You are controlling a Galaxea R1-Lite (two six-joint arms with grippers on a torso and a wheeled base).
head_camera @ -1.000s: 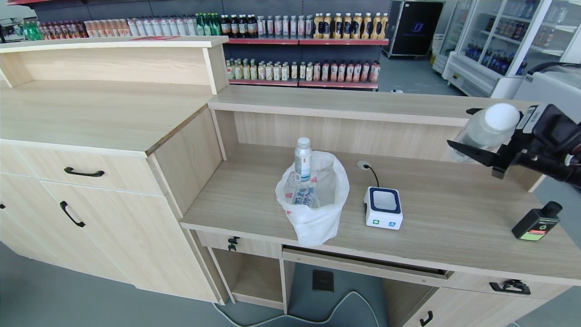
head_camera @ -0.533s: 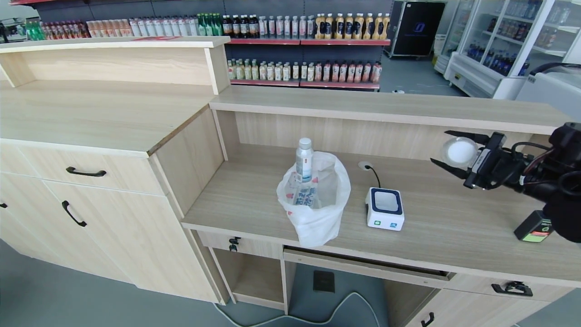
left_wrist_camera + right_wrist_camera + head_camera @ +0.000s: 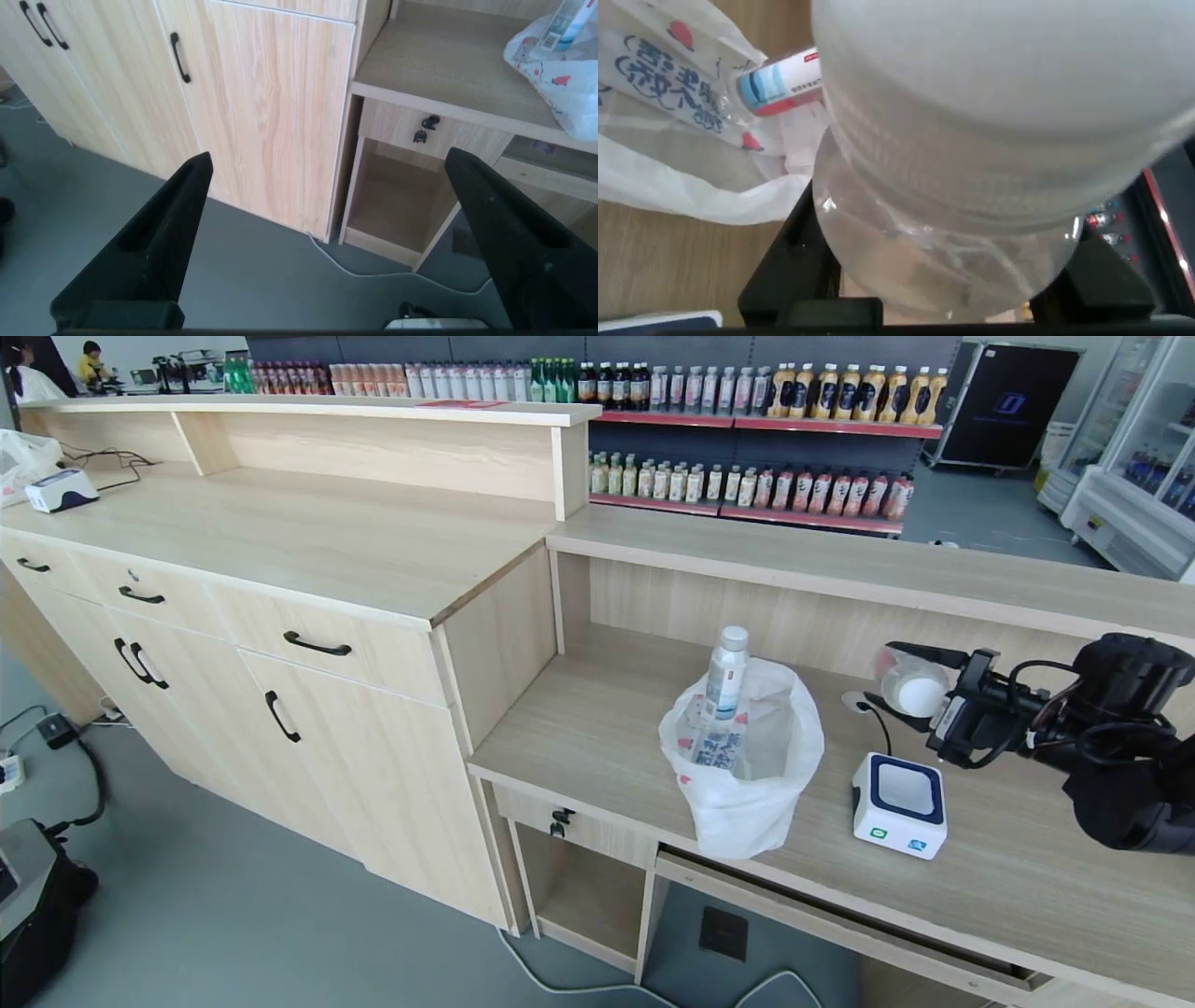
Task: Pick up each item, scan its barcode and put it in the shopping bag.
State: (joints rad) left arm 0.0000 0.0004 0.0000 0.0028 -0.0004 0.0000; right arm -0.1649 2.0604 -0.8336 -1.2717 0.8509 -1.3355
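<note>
My right gripper point(image 3: 894, 677) is shut on a clear bottle with a white cap point(image 3: 910, 691), held tilted above the counter just behind the white scanner point(image 3: 899, 803). In the right wrist view the clear bottle point(image 3: 971, 168) looms between the black fingers point(image 3: 785, 271). Left of the scanner stands the white shopping bag point(image 3: 742, 775) with a white-capped bottle point(image 3: 726, 672) upright inside it; the bag point(image 3: 682, 140) and its bottle point(image 3: 780, 82) lie beyond the held one. My left gripper point(image 3: 329, 163) hangs open over the floor beside the cabinet, the bag point(image 3: 561, 56) off to one side.
The low wooden counter point(image 3: 607, 728) has a raised ledge point(image 3: 840, 569) behind and a taller counter point(image 3: 327, 541) on its left. The scanner's cable point(image 3: 873, 719) runs to a hole in the counter. A drawer point(image 3: 840, 933) below the front edge stands slightly open.
The head camera has swung left, shifting the whole picture. My right gripper has come down and leftward with the clear bottle, from the counter's right end to just behind the scanner.
</note>
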